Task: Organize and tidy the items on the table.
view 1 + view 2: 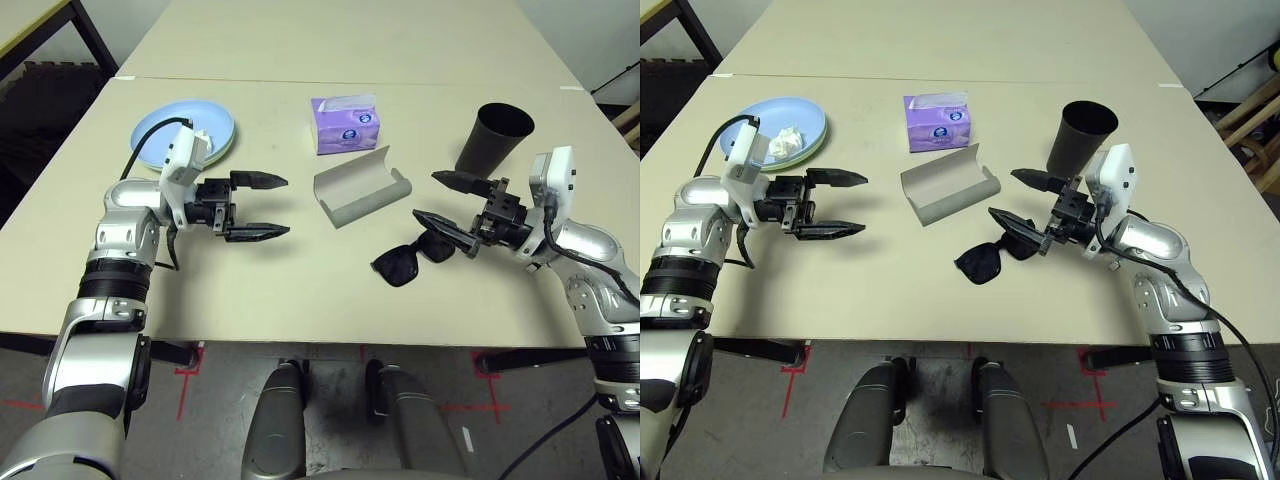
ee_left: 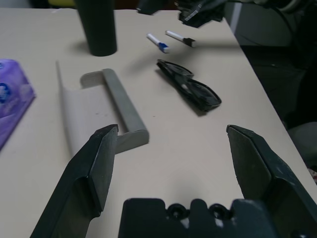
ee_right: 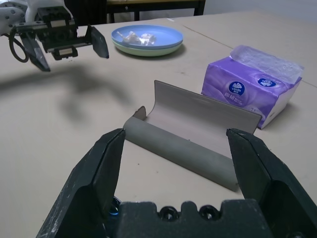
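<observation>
Left eye view shows the left gripper [image 1: 256, 207] with its two fingers spread wide and nothing between them, hovering over the table [image 1: 250, 290]. Just behind it stands the light blue plate [image 1: 160, 132] stacked on the pale green plate [image 3: 148, 48], with the crumpled white tissue [image 1: 787, 141] lying on top. Ahead of its fingertips lies the grey glasses case [image 1: 358, 188], open, and beyond the case the purple tissue box [image 1: 346, 123]. The right gripper [image 1: 440, 200] is also released, fingers wide apart and holding nothing. The black sunglasses [image 1: 410, 260] lie just below its lower finger; I cannot tell if they touch. The black cup [image 1: 494, 136] stands upright close behind this gripper. Near the cup, in the left wrist view, lie two separate markers, one with a blue cap and one with a black cap
</observation>
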